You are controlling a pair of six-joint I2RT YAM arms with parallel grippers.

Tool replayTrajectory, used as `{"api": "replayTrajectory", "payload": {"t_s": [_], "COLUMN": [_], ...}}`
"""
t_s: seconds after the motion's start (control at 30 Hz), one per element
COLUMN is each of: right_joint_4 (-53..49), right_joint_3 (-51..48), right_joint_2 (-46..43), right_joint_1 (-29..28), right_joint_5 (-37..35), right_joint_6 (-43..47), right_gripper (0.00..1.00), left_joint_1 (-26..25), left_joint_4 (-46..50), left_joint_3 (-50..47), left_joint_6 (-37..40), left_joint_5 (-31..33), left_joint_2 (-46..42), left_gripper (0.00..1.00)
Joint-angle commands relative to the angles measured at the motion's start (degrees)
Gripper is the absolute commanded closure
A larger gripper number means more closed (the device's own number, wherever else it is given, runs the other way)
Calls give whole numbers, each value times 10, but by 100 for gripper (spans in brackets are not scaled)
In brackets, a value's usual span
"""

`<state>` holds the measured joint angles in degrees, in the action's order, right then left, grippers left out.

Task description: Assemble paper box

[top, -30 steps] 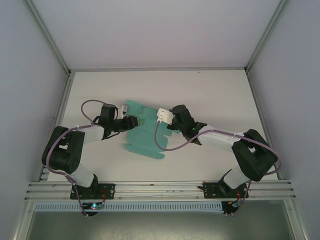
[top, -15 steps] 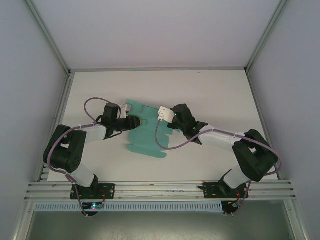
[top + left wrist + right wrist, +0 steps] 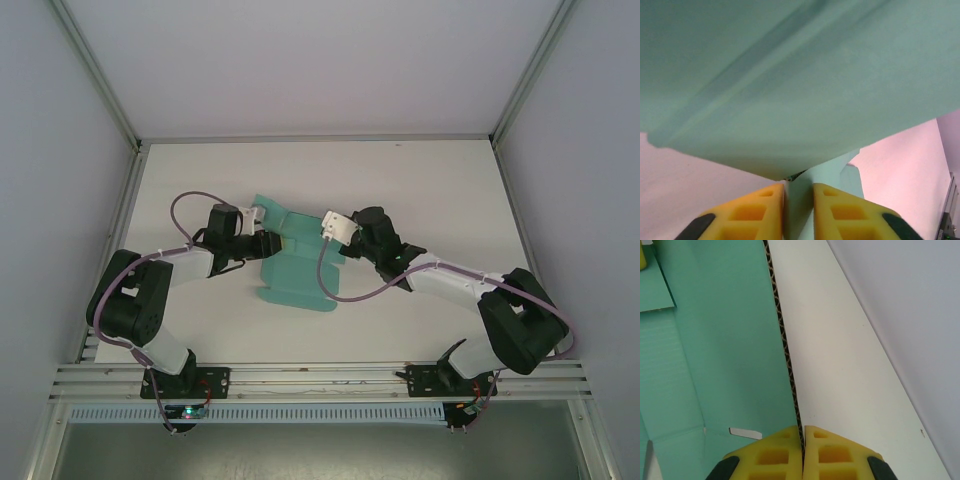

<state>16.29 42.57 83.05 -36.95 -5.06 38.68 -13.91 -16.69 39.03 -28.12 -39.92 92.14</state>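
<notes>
The paper box [image 3: 295, 268] is a flat teal die-cut sheet with creases and flaps, lying mid-table between the two arms. My left gripper [image 3: 268, 243] is at its left edge. In the left wrist view a thin teal flap [image 3: 799, 200] stands between the yellow fingers [image 3: 760, 210] of the left gripper [image 3: 799, 192], under a raised teal panel [image 3: 790, 90]. My right gripper [image 3: 345, 242] is at the sheet's right edge. In the right wrist view the right gripper [image 3: 803, 432] is shut on the corrugated edge of the paper box [image 3: 725, 350].
The white table [image 3: 430, 190] has open room behind and to the right of the sheet. Grey enclosure walls [image 3: 580, 200] and metal frame posts border it. A purple cable [image 3: 335, 290] from the right arm loops over the sheet's near right corner.
My left gripper's jaws are closing on the sheet's left flap after shifting slightly right. The right arm has swung a little to the right, still holding the edge.
</notes>
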Motion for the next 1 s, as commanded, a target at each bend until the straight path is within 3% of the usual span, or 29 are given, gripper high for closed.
{"api": "replayTrajectory", "payload": {"t_s": [0.0,0.07,0.27,0.3,0.33,0.37,0.4,0.47,0.53,0.8,0.97], "right_joint_4": [32,31,24,23,21,16,10,5,5,116,210], "right_joint_3": [-1,-1,5,7,8,11,13,16,16,4,-2], "right_joint_2": [-18,-16,-12,-10,-10,-9,-6,1,8,42,83], "right_joint_1": [0,0,-1,-3,-5,-6,-10,-16,-22,-47,-63], "right_joint_5": [23,15,-3,-14,-26,-39,-57,-95,-121,-212,-247], "right_joint_6": [-25,-22,-5,3,12,24,43,76,108,229,336], "right_gripper": [100,100,100,100,100,100,100,100,100,100,100], "left_joint_1": [-8,-8,-8,-8,-8,-7,-8,-8,-7,11,81], "left_joint_4": [12,43,87,90,94,101,112,148,195,358,364], "left_joint_3": [11,18,20,20,20,20,20,20,20,64,128], "left_joint_6": [14,29,43,42,37,36,37,38,40,15,-10], "left_joint_5": [-5,12,38,37,42,44,51,83,132,329,344], "left_joint_2": [-12,-19,-39,-41,-45,-51,-59,-83,-117,-243,-208], "left_gripper": [90,100,100,89,70,59,40,29,1,0,0]}}
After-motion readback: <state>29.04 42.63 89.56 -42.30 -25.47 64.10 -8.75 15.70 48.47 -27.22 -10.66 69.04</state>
